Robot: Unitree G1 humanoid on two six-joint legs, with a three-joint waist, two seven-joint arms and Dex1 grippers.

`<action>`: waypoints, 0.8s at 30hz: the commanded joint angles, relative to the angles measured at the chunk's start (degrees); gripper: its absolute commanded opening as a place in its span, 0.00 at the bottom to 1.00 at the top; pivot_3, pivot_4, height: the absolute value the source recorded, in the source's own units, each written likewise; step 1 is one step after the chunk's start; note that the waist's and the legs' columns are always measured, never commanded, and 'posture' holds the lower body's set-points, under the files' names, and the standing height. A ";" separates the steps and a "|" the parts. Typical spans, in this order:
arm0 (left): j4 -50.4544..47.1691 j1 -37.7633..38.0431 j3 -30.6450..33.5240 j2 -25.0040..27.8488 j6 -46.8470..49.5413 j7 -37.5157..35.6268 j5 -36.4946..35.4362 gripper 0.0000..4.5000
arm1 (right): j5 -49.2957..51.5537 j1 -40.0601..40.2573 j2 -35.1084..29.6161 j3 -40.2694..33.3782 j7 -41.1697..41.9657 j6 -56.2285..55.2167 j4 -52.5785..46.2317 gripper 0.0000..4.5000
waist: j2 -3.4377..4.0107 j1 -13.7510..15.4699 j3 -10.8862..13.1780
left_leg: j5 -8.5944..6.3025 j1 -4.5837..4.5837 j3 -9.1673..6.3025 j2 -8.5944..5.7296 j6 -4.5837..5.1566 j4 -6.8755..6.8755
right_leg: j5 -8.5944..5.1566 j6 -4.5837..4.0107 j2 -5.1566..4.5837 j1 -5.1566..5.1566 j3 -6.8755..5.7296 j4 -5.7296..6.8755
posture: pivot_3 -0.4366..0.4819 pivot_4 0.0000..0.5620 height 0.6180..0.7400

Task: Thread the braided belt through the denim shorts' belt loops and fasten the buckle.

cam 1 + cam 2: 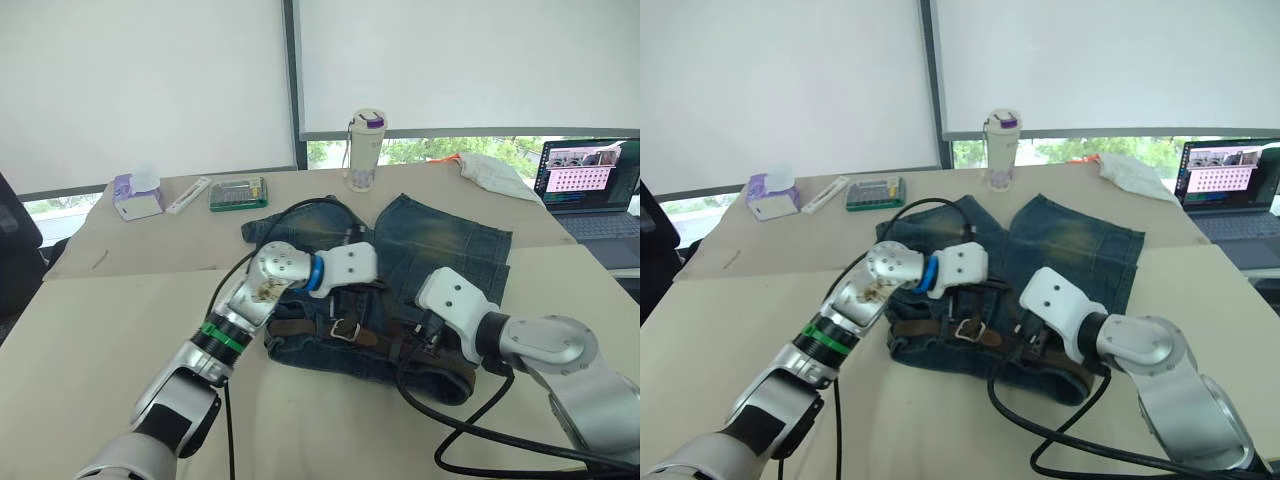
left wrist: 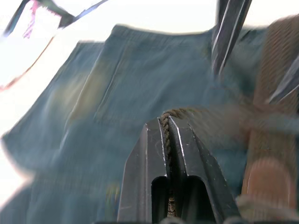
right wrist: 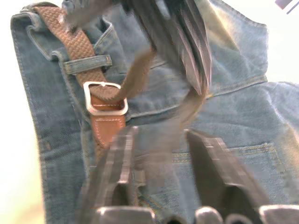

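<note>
On the shorts [image 1: 440, 250], the belt [image 3: 77, 44] is already run under a loop [image 3: 88, 64] and through the buckle [image 3: 105, 98]. Its tail is pinched by the left gripper [image 2: 167, 128] beyond the buckle; the right gripper [image 3: 159, 140] is spread nearer. Fastening seems unfinished.

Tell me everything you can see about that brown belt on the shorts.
The braided belt is a woven brown strap lying along the waistband of the denim shorts, passing under a denim belt loop. Its silver buckle sits on a smooth leather end, with the strap run through the frame. The left gripper is shut on a stretch of braid; the right gripper is open beside the loose tail.
</note>
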 commanded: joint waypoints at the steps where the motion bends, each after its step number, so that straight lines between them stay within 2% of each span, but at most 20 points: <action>1: -2.94 3.48 3.70 2.15 -3.03 0.84 -2.05 0.00 | -1.79 1.40 0.53 7.14 -3.67 -4.19 1.72 0.46 | 0.08 -0.22 -0.06 | 0.00 0.02 0.00 0.00 0.00 0.00 | 0.00 0.00 -0.01 -0.01 0.01 0.03 | 0.48 0.27 1.00; 9: -3.71 8.73 7.22 5.18 -10.16 -0.17 -4.30 0.00 | -6.38 0.56 -0.13 16.42 -6.49 -11.95 10.97 0.46 | 0.06 -0.07 -0.07 | 0.00 -0.01 -0.01 -0.06 0.00 0.19 | -0.01 0.01 -0.06 -0.01 -0.05 0.11 | 0.48 0.27 1.00; 16: -0.30 10.28 10.19 7.09 -16.00 -3.84 -8.93 0.00 | -7.91 -2.52 0.96 17.58 -6.79 -14.09 14.46 0.46 | 0.08 -0.67 -0.08 | -0.01 0.00 -0.01 -0.03 -0.01 0.19 | -0.01 0.01 -0.06 -0.03 -0.05 0.14 | 0.48 0.27 1.00; 17: -0.58 10.76 10.64 6.81 -14.72 -4.59 -10.55 0.00 | -6.98 -2.51 2.28 16.31 -7.20 -13.82 14.22 0.46 | 0.08 -0.68 -0.08 | -0.01 0.00 -0.03 -0.04 0.00 0.19 | -0.01 0.01 -0.06 -0.02 -0.07 0.15 | 0.48 0.27 1.00; 20: -3.16 12.75 11.17 5.99 -8.97 -5.91 -14.78 0.00 | 0.24 -2.70 8.80 5.94 -7.48 -10.77 10.29 0.46 | 0.07 -1.19 -0.08 | -0.01 -0.01 -0.05 -0.01 0.00 0.19 | -0.01 0.01 -0.04 -0.04 -0.05 0.18 | 0.48 0.27 1.00; 24: -3.89 13.43 11.22 5.87 -7.55 -5.78 -14.57 0.00 | -0.88 -1.29 4.70 3.40 -7.06 -9.85 7.38 0.46 | 0.09 -1.12 -0.10 | -0.06 -0.04 -0.09 -0.05 0.08 0.26 | -0.01 0.01 -0.07 0.02 -0.10 0.27 | 0.48 0.27 1.00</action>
